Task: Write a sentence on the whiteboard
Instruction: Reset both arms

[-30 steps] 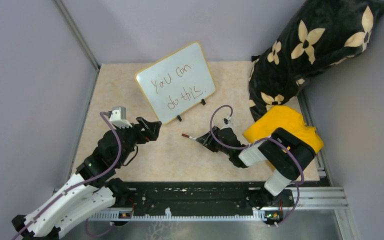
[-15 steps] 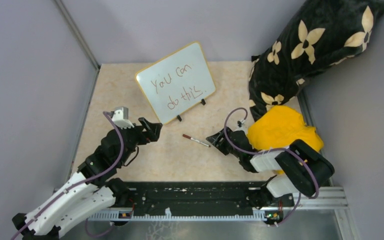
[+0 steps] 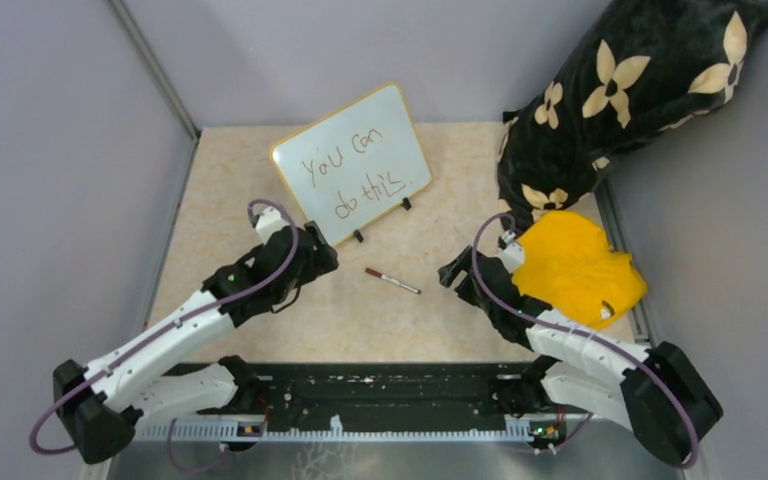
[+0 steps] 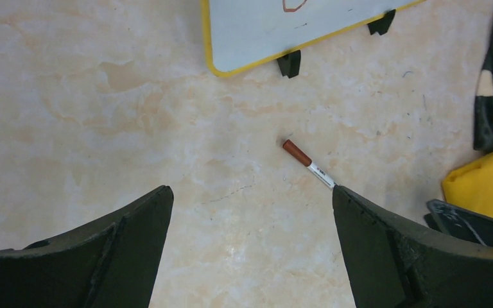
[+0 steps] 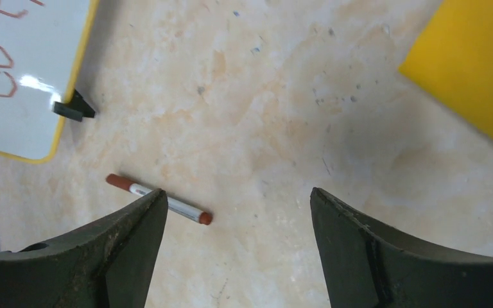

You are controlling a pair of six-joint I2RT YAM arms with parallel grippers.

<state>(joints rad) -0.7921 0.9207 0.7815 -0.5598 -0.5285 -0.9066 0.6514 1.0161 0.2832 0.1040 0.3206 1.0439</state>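
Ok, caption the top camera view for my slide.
Sentence written on the whiteboard; marker lying between the open left gripper and right gripper.

Whiteboard (image 3: 352, 165) stands propped on its feet at the far centre of the table (image 3: 360, 325), with the sentence (image 3: 350, 172) on its face in two lines. Marker (image 3: 392, 280) lies flat on the table before the board's feet, apart from them, between the two pincers: left pincer (image 3: 318, 258) to its left, near the board's near-left corner, right pincer (image 3: 451, 272) to its right. Cloth (image 3: 575, 268) lies at the right table edge just beside the right pincer, with the cushion (image 3: 620, 90) behind it in the far right corner.
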